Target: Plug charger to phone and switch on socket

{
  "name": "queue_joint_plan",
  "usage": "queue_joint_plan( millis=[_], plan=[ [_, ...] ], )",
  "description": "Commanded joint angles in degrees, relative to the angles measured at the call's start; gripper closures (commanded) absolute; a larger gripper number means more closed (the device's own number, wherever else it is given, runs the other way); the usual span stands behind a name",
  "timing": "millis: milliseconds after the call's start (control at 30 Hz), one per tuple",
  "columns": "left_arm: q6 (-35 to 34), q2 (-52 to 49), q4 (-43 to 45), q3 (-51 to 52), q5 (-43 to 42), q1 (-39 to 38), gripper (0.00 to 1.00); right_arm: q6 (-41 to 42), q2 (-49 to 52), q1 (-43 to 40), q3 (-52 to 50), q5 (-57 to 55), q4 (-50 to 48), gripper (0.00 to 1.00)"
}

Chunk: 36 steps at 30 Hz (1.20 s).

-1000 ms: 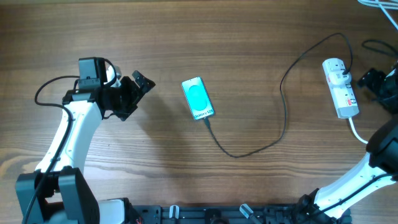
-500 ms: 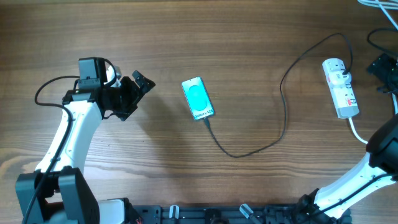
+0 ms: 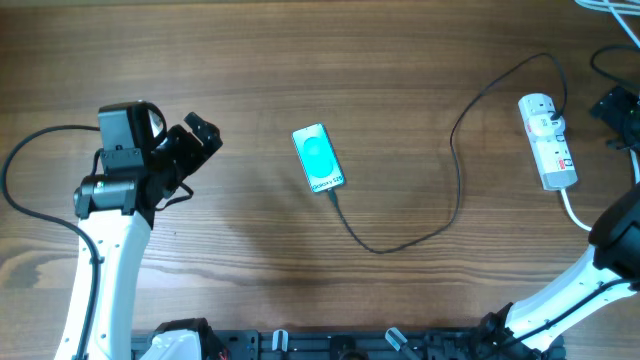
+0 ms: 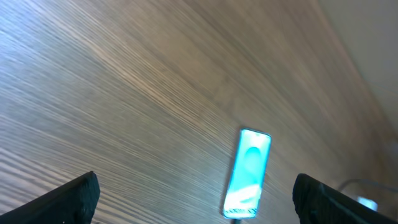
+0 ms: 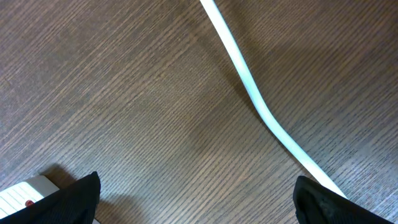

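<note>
The phone (image 3: 318, 158) lies flat mid-table, teal screen up, and shows in the left wrist view (image 4: 249, 173). The black charger cable (image 3: 455, 160) runs from the phone's near end, where its tip sits, in a loop to the white power strip (image 3: 547, 141) at the right. My left gripper (image 3: 200, 138) is open and empty, well left of the phone; its fingertips (image 4: 71, 198) frame the phone and wood. My right gripper (image 3: 612, 106) is open and empty at the right edge, just right of the strip. A strip corner with a red mark (image 5: 28, 194) shows in the right wrist view.
The strip's thick white cord (image 3: 572, 212) curves toward the right arm's base and crosses the right wrist view (image 5: 261, 102). Thin white wires (image 3: 605, 10) lie at the top right corner. The table is brown wood (image 3: 300, 60).
My left gripper has drawn back to the left, away from the phone. My right gripper moved up and right, off the strip's side. Phone, cable and strip have not moved.
</note>
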State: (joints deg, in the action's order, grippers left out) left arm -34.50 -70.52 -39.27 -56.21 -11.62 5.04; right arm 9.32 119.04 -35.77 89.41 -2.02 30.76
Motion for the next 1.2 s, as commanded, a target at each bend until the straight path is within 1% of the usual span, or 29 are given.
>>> queue_joint_plan(
  millis=[0,33,67,100,167,233,267,333,367,533,633,733,867,933,1000,1067,1100,1167],
  plan=[
    [1.4,0.0,7.5,2.3,2.9,0.3,0.00,-0.2,0.7,0.2,0.9,-1.2,-0.2,0.00],
    [2.5,0.0,12.7,4.3,1.0,0.3,0.00,-0.2,0.7,0.2,0.9,-1.2,-0.2,0.00],
    [5.8,0.0,20.6,7.5,-2.8,0.3,0.00,-0.2,0.7,0.2,0.9,-1.2,-0.2,0.01],
    [7.6,0.0,27.5,10.4,-5.5,0.3,0.00,-0.2,0.7,0.2,0.9,-1.2,-0.2,0.00],
    [8.9,0.0,41.6,17.7,-9.6,0.2,0.00,-0.2,0.7,0.2,0.9,-1.2,-0.2,0.00],
    [8.9,0.0,50.8,24.4,-9.6,-1.0,0.00,-0.2,0.7,0.2,0.9,-1.2,-0.2,0.00],
    [8.9,0.0,59.4,31.2,-9.6,-1.6,0.00,-0.2,0.7,0.2,0.9,-1.2,-0.2,0.00],
    [8.8,0.0,66.1,38.4,-9.5,-1.9,0.00,-0.2,0.7,0.2,0.9,-1.2,-0.2,0.00],
    [8.8,0.2,66.9,40.3,-9.4,-1.9,0.00,-0.2,0.7,0.2,0.9,-1.2,-0.2,0.00],
    [8.8,2.6,66.8,47.6,-8.9,-1.9,0.00,-0.2,0.7,0.2,0.9,-1.2,-0.2,0.00],
    [8.9,5.1,66.8,50.2,-8.3,-1.9,0.00,-0.2,0.7,0.2,0.9,-1.2,-0.2,0.00],
    [8.8,11.4,66.8,55.3,-8.2,-1.9,0.00,-0.2,0.7,0.2,0.9,-1.2,-0.2,0.00],
    [8.9,21.2,59.8,55.9,-4.6,-2.4,0.00,-0.2,0.7,0.2,0.9,-1.2,-0.2,0.00],
    [8.9,30.6,53.7,55.9,-2.8,-2.4,0.00,-0.2,0.7,0.2,0.9,-1.2,-0.2,0.00],
    [9.4,36.5,49.0,55.9,-2.6,-2.9,0.00,-0.2,0.7,0.2,0.9,-1.2,-0.2,0.00],
    [12.0,42.4,42.4,55.9,-1.9,-3.4,0.00,-0.2,0.7,0.2,0.9,-1.2,-0.2,0.00],
    [12.0,47.5,36.6,55.9,-0.8,-3.4,0.00,-0.2,0.7,0.2,0.9,-1.2,-0.2,0.00],
    [15.1,56.8,35.7,55.9,-0.2,-3.4,0.00,-0.2,0.7,0.2,0.9,-1.2,-0.2,0.00]
  ],
)
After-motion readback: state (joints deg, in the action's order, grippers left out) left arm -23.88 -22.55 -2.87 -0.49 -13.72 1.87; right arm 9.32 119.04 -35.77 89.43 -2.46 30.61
